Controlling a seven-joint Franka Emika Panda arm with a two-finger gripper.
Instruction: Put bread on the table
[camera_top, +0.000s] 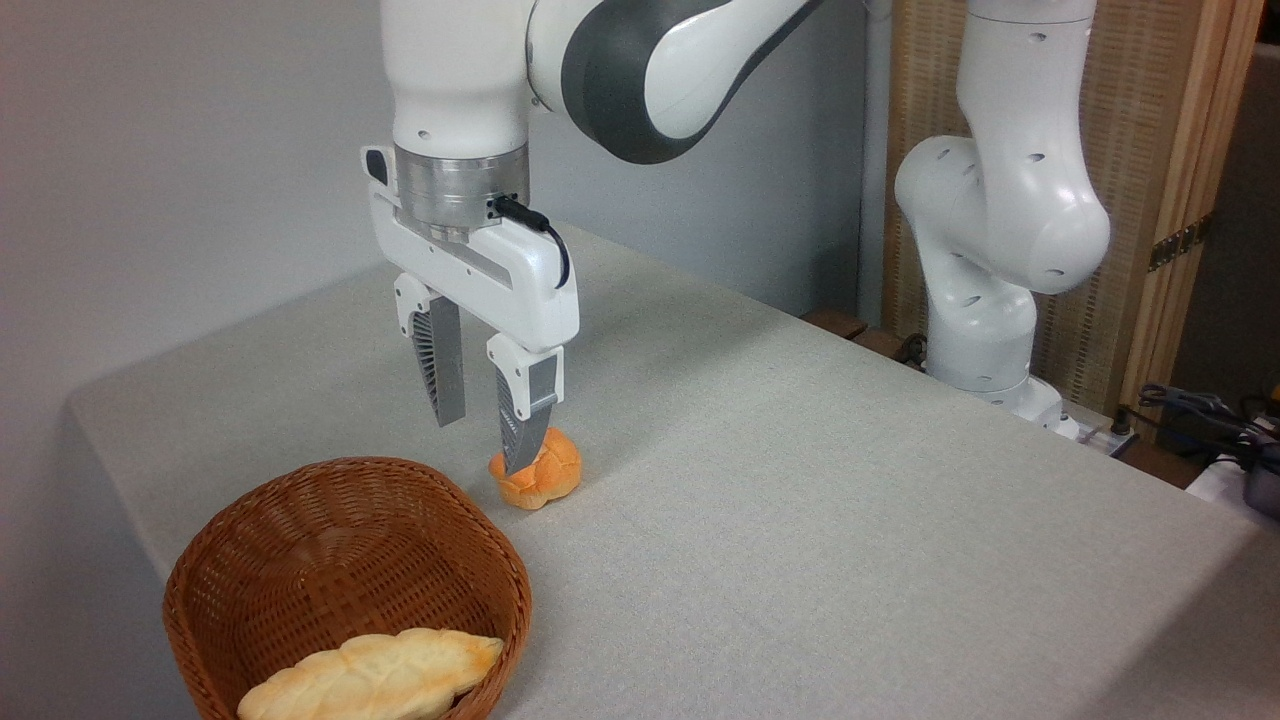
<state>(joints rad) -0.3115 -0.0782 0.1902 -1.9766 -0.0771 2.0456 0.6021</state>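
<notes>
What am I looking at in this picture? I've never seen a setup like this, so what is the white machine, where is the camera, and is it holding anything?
This is one fixed camera looking across a table covered in grey-beige woven cloth. The white jointed machine is a robot arm, bolted at the far right and reaching over the table. At its end hangs a two-fingered pincer, open and holding nothing. Near its fingertips a small round orange knotted bun lies on the cloth. At the lower left stands a brown wicker basket containing a long, flat, pale cream braided loaf.
</notes>
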